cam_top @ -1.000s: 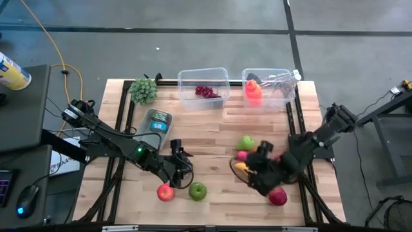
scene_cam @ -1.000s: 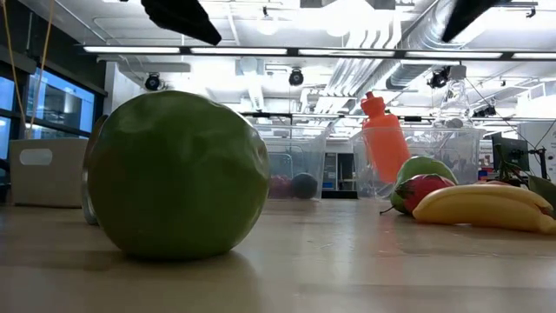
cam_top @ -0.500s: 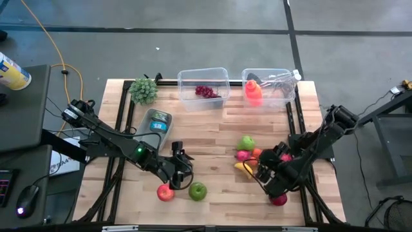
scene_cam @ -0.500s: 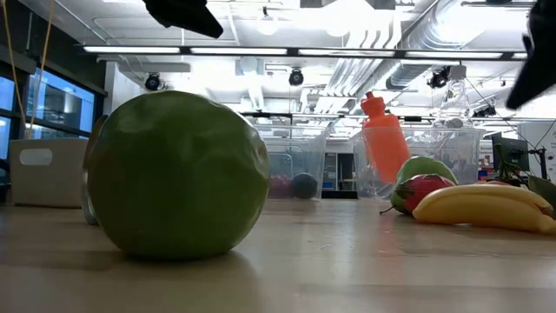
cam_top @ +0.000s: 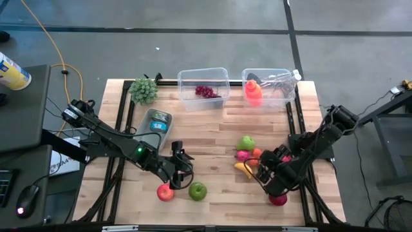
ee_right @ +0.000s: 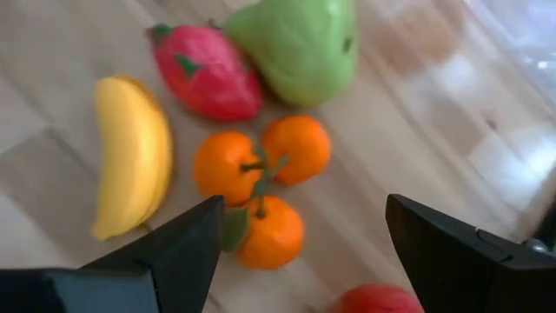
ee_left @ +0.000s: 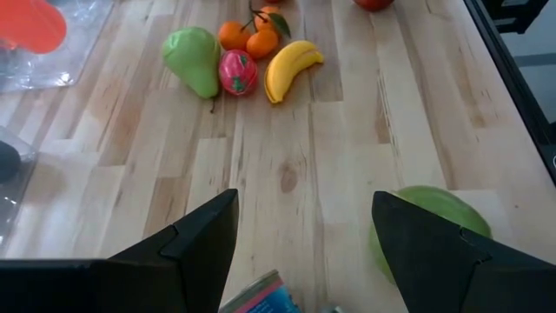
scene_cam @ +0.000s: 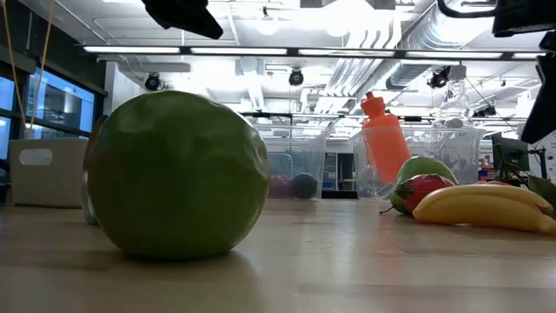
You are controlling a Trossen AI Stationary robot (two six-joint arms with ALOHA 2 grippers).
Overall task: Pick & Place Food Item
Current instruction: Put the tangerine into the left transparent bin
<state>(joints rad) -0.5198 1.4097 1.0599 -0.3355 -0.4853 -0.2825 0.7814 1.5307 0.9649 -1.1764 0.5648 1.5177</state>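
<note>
A fruit cluster lies right of centre: green pear (cam_top: 246,142), red fruit (cam_top: 242,154), a bunch of oranges (ee_right: 261,187) and a banana (cam_top: 243,167), all resting on the wood. My right gripper (cam_top: 262,173) hangs open just above the cluster's near right side; in its wrist view the oranges show between its fingers (ee_right: 178,252), untouched. A red apple (cam_top: 278,200) lies under that arm. My left gripper (cam_top: 179,158) hovers open at centre left, above a red apple (cam_top: 165,192) and a green apple (cam_top: 197,191), which also shows beside its finger (ee_left: 430,248).
Two clear bins stand at the far edge: one (cam_top: 203,86) with dark grapes, one (cam_top: 270,87) with an orange bottle (cam_top: 253,92). A can (cam_top: 157,122) and a green leafy bunch (cam_top: 144,90) sit at the far left. Bare wood lies between the two fruit groups.
My right gripper has come down toward the fruit cluster, shifted slightly toward the table's near right, and rolled at the wrist. Its arm now shows at the low view's top right. The oranges it covered now show in the high view.
</note>
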